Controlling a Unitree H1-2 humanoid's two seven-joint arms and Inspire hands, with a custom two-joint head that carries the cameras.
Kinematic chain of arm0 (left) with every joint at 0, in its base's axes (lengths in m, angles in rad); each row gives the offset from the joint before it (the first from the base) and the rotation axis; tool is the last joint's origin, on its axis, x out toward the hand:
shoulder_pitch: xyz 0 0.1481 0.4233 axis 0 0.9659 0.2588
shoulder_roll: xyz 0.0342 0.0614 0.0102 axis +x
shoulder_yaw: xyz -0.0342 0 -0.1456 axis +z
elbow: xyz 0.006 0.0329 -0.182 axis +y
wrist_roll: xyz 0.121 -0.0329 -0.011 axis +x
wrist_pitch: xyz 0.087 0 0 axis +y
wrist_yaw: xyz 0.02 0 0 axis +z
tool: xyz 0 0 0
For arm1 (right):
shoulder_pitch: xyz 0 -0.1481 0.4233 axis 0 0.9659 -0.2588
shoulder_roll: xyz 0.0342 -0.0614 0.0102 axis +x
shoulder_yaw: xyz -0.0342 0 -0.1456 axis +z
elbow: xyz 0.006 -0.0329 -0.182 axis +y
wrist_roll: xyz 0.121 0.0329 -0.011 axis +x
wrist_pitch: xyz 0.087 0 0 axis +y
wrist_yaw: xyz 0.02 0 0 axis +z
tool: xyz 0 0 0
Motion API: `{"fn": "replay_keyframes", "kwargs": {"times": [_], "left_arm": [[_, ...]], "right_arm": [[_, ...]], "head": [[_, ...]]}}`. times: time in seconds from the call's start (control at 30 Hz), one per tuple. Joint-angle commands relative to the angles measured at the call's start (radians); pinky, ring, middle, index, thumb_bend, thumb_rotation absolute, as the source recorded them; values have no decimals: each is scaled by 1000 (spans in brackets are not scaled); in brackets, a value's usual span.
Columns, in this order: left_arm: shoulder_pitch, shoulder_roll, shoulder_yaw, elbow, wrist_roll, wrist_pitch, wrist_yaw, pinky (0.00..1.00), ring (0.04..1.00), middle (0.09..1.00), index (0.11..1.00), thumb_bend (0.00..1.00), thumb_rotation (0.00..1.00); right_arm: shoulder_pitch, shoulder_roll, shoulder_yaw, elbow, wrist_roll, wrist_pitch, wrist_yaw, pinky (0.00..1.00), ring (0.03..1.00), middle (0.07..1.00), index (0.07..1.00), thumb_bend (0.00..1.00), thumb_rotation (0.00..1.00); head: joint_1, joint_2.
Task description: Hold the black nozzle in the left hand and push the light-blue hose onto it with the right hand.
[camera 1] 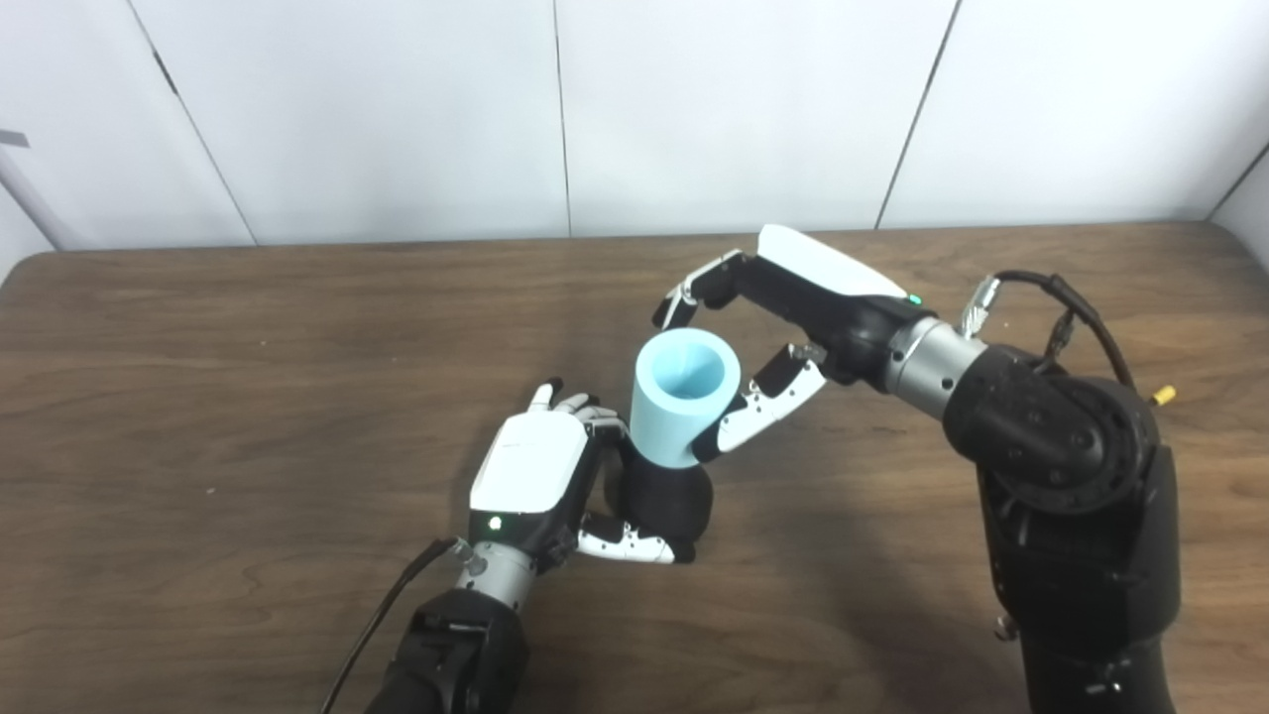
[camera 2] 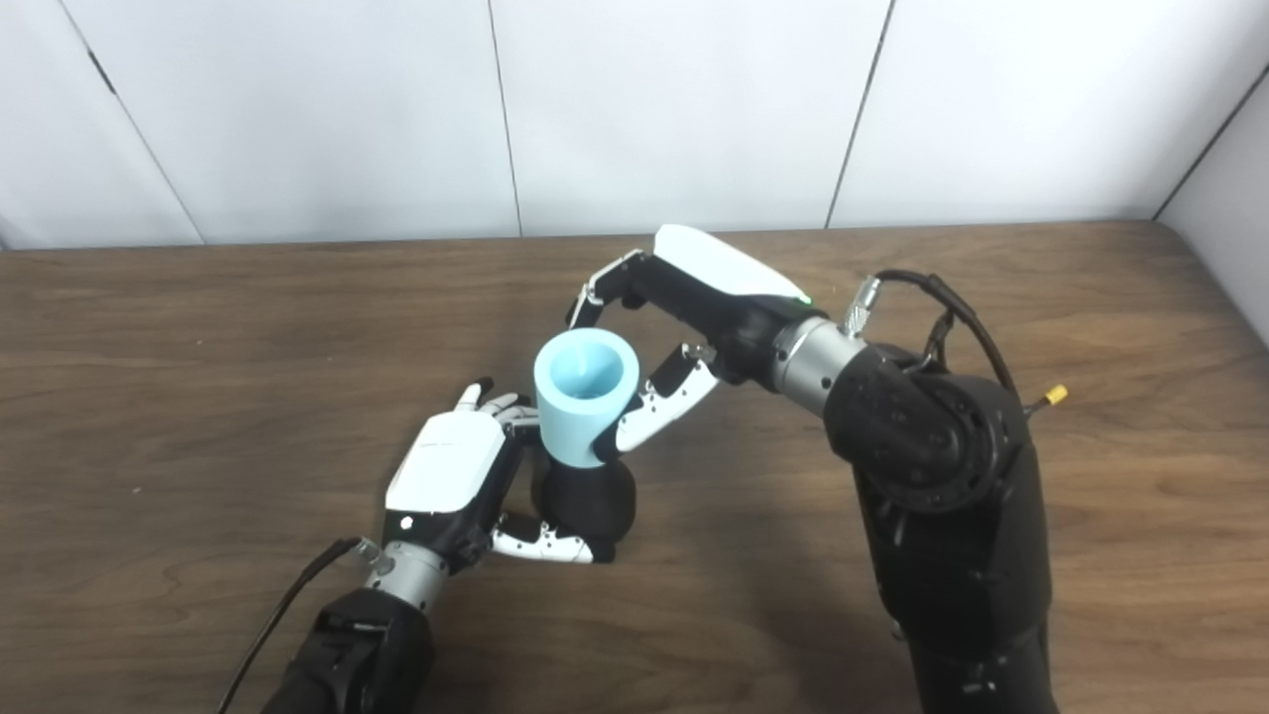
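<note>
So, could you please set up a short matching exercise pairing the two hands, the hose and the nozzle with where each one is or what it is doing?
Things:
1. left hand
2. right hand
3. light-blue hose
4. black nozzle

States:
A. sits on top of the black part, open end up
B. wrapped around the black part low down
C. fingers apart, either side of the blue tube
D. stands on the table under the blue tube

Pairs: 1-B, 2-C, 3-A, 4-D
</note>
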Motion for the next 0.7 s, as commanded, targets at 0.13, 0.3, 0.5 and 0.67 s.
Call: {"fn": "replay_keyframes", "kwargs": {"times": [0.13,0.3,0.5,0.67], "left_arm": [[13,-15,-21,-3,3,-2,-20,1000,875,749,481,523,53],[15,-18,-27,2,7,-4,-11,1000,876,753,481,523,54],[16,-17,-38,-2,12,1,-12,1000,875,752,480,523,55],[16,-18,-39,-4,12,5,-11,1000,874,752,480,524,55]], "right_arm": [[-65,30,-46,27,-29,-3,42,781,808,742,481,524,144],[-67,39,-52,50,-24,-4,28,773,793,732,481,523,143],[-68,24,-31,73,-6,-3,-4,771,796,728,481,523,143],[-67,3,-15,70,-7,-4,9,765,795,724,482,522,145]], "head": [[0,4],[3,5],[3,7],[4,10]]}}
